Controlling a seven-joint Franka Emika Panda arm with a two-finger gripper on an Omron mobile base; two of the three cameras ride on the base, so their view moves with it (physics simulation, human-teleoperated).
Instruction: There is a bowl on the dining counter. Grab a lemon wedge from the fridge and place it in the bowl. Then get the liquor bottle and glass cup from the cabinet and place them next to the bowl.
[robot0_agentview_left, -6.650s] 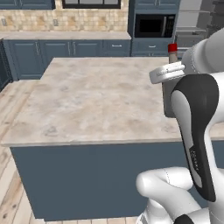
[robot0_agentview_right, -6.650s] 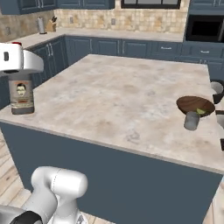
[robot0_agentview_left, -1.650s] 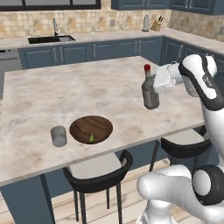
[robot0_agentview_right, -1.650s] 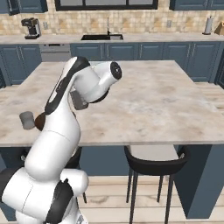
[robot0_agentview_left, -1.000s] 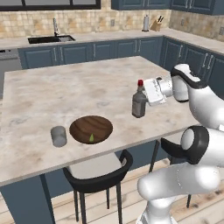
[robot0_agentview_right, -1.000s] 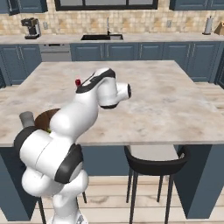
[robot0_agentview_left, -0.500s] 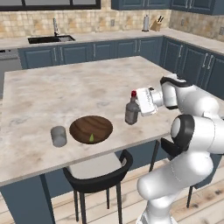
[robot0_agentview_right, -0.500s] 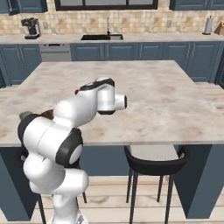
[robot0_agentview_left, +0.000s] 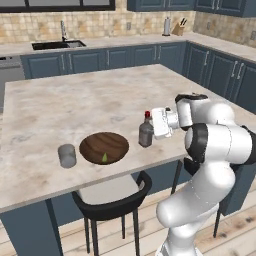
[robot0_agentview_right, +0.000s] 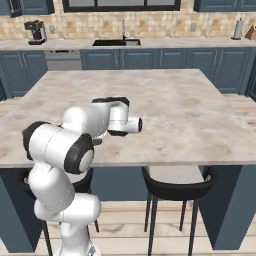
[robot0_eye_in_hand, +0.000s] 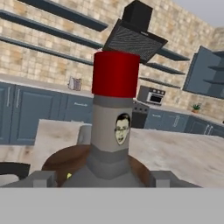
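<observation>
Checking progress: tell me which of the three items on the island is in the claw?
The liquor bottle, red-capped, right of the bowl; the glass cup stands left, untouched.

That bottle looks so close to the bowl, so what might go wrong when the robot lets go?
The bottle is tall and narrow, so it might tip if the end effector opens before it stands flat. It also stands near the bowl and could knock its rim.
</observation>
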